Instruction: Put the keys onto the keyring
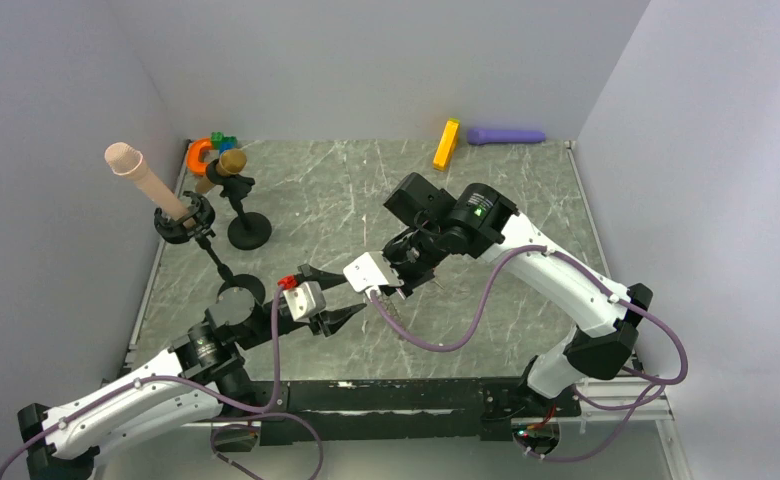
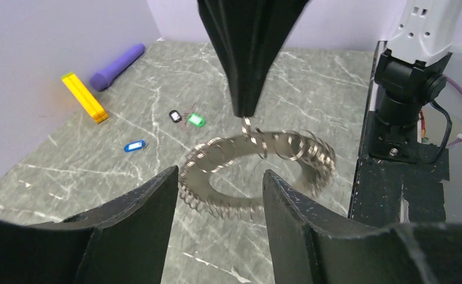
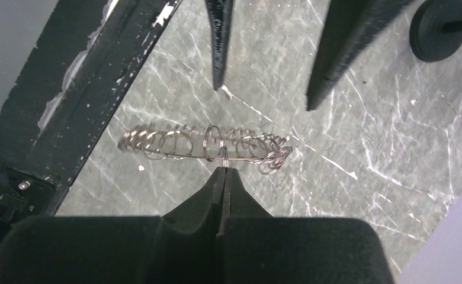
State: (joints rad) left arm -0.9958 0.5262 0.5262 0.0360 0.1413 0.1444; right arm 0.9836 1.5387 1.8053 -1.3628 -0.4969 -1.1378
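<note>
Presently: springy silver-grey coiled-wire keyring [image 2: 300, 151], one coil pinched by pressed-together right gripper [image 3: 224, 170], spanning crosswise directly ahead of spread, empty left gripper [image 2: 220, 173]; blue plastic key tag [image 2: 135, 145] beyond.

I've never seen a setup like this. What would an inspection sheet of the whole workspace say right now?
Surface: grey marbled table, white veins.
Job's things: keyring mid-table; blue key, black key and green key lie loose, apart from it; a red one not made out.
Clutter: orange block and purple cylinder by the back wall; stands at the left.
Grippers: right gripper shut on a keyring coil; left gripper open, facing the keyring.
Cables: purple cables loop from both arms.
Surroundings: plain pale walls on three sides.
</note>
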